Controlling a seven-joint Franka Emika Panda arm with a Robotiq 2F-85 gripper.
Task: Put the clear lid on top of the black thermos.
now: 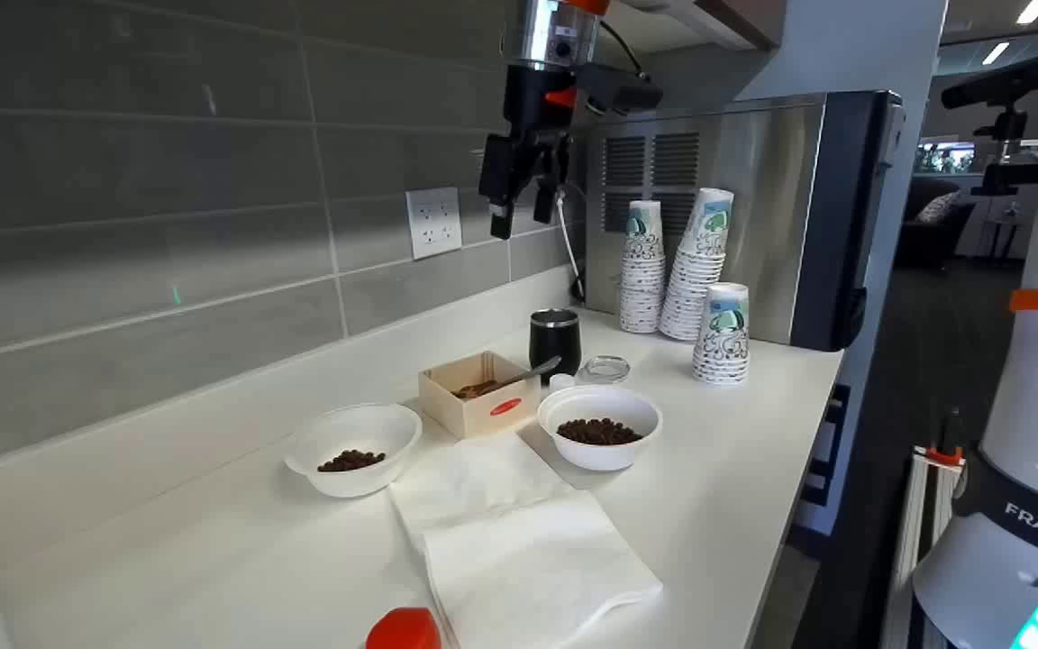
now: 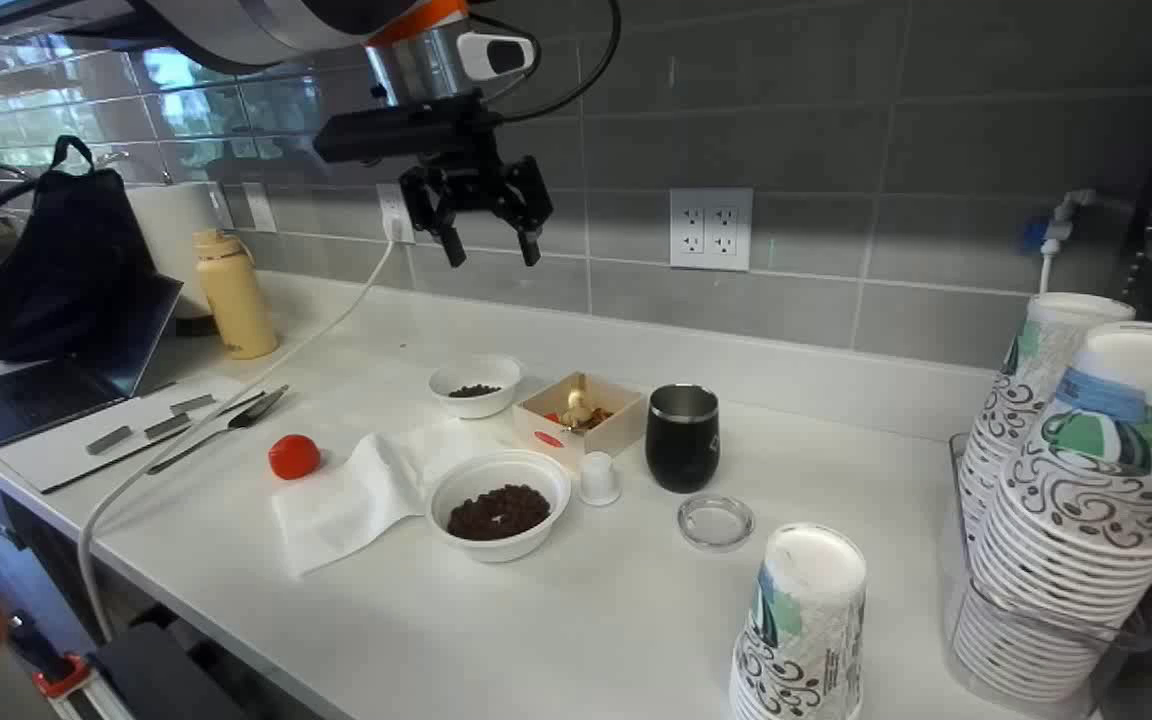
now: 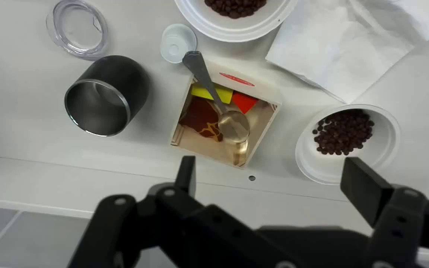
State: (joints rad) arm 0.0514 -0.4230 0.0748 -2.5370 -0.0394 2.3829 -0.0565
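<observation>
At the bottom edge in an exterior view, a red thing (image 1: 404, 631) is partly cut off; I can't tell what it is. In an exterior view a cup stack (image 2: 798, 640) runs off the bottom, its foot lost, and a taller stack (image 2: 1086, 500) is clipped at the right. Farther in, right of centre, the lid (image 2: 716, 522) lies flat on the white worktop (image 2: 556, 640), just beside the thermos (image 2: 682, 445), which stands upright and uncovered. In the wrist view its inside is too dark to read, and a bowl (image 3: 233, 31) is cut through by the top edge. The box (image 3: 263, 87) near the middle holds a spoon (image 3: 215, 96) lying over brown and coloured bits I can't name. Above, the tool (image 2: 492, 255) hangs spread wide; the arm (image 2: 286, 28) leaves the frame at the top. Farther back runs a grey tiled wall (image 2: 796, 130); a dark bag (image 2: 61, 270) at the left masks some of what is behind it. In an exterior view a steel appliance (image 1: 771, 225) stands at the worktop's far end; past it, upper right, are a dark floor (image 1: 942, 342) and ceiling lights (image 1: 1033, 11), the far furniture (image 1: 933, 221) too dim to make out.
</observation>
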